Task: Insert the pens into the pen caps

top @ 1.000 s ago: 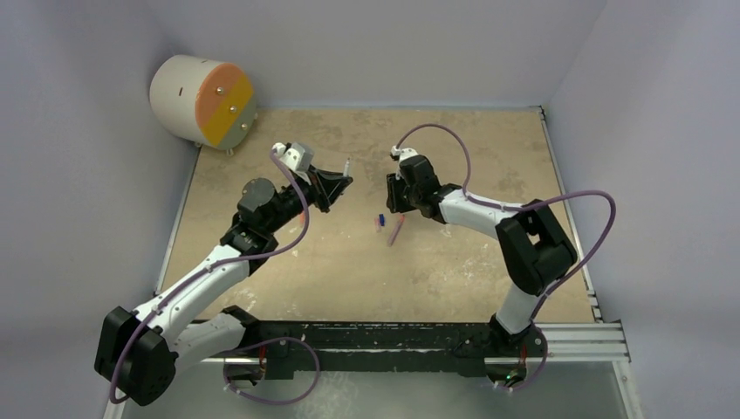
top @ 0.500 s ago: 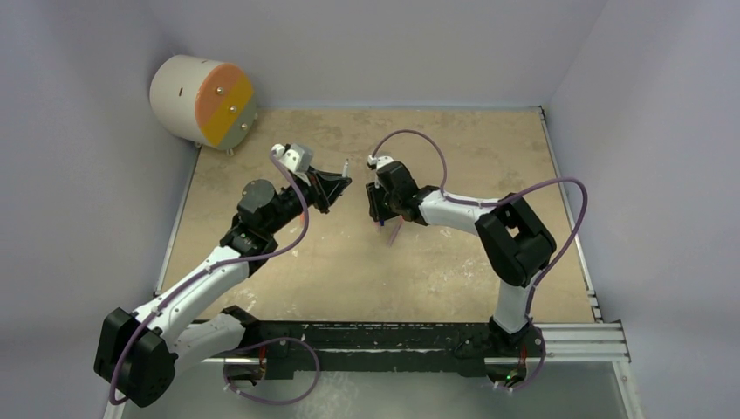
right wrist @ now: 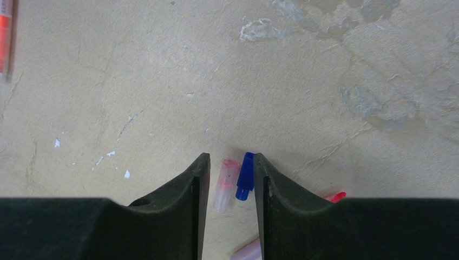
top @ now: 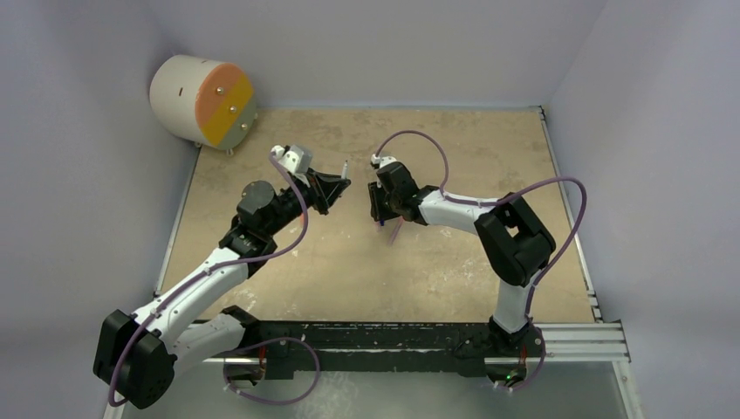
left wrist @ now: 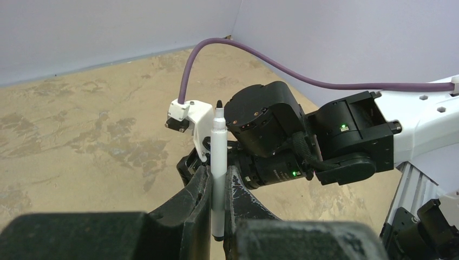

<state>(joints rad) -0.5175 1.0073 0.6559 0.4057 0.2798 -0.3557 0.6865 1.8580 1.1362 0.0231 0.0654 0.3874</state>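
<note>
Left pincer closed tight on white pen; pen upright between the fingers, dark tip pointing up, lower end showing below the grip; held above the surface, facing the right arm's wrist.

Right pincer about half open, pointing down at the surface, gripping nothing; two caps lie in the gap between its fingers; pink cap nearer the left-hand finger in the wrist view, blue cap just beside the other finger, contact not clear; caps side by side, roughly parallel.

Orange-red pen flat on the surface at the far left edge of the right wrist view, well apart from the caps; mauve pen partly seen near the pincer, close to the caps.

Cylinder with an orange and yellow face sits in the far left corner.
</note>
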